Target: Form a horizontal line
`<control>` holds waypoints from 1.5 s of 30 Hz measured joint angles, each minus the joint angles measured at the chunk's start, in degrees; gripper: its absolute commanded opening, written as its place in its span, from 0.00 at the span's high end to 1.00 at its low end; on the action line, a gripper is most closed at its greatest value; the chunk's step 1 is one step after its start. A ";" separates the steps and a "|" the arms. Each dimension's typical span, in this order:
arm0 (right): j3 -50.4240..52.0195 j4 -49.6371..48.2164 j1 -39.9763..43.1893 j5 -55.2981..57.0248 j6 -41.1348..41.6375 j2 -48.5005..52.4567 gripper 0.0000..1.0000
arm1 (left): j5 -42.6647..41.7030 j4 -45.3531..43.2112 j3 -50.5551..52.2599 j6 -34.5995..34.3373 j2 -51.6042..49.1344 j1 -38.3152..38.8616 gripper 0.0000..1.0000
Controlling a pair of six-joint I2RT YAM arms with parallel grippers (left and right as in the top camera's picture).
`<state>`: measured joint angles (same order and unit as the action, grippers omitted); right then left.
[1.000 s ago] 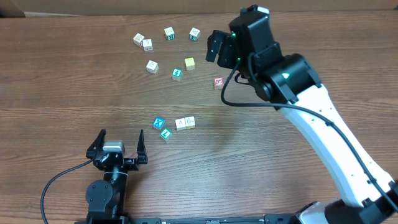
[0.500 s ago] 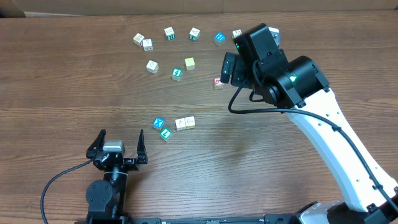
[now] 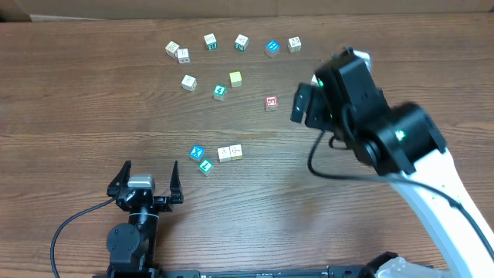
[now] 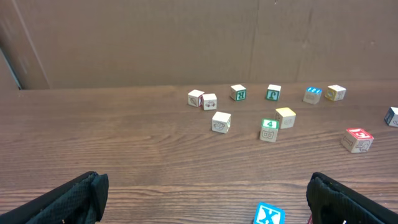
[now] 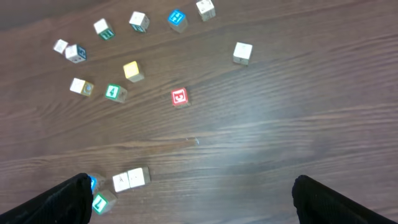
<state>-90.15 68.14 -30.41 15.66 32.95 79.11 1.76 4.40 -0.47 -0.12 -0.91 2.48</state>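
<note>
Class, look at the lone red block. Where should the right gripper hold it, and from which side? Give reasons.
Grip the red block on two opposite side faces, coming straight down with the right gripper open. It sits flat with bare table on every side, so the jaws fit around it. It looks slightly skewed, so rotate the gripper to match its faces.

I'm counting fifteen blocks (image 5: 242,53) lying on the surface (image 5: 280,137): one red block (image 5: 180,97), one yellow block (image 5: 130,70), two blue blocks (image 3: 272,48), and eleven pale or green-marked. Overhead is showing fourteen, my right arm (image 3: 401,143) covering one.
</note>
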 measured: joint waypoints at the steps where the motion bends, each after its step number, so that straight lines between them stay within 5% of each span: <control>1: 4.11 -2.69 0.02 0.70 -0.11 -2.08 0.00 | 0.00 0.00 0.00 -0.02 0.00 0.00 0.01; 16: 42.71 -40.00 8.09 -5.20 -6.56 -10.73 0.00 | 0.00 0.02 0.00 0.00 0.02 0.00 0.00; 32: 59.36 -56.68 21.20 -8.26 -17.66 -13.70 0.00 | 0.00 0.00 0.00 0.00 0.02 0.00 0.00; 45: 68.11 -68.96 22.18 -9.77 -20.65 -13.70 0.00 | 0.00 0.02 0.00 0.00 0.02 0.00 0.00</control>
<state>-22.04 -0.82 -8.23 5.89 12.29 65.41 1.76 4.43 -0.47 -0.12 -0.89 2.48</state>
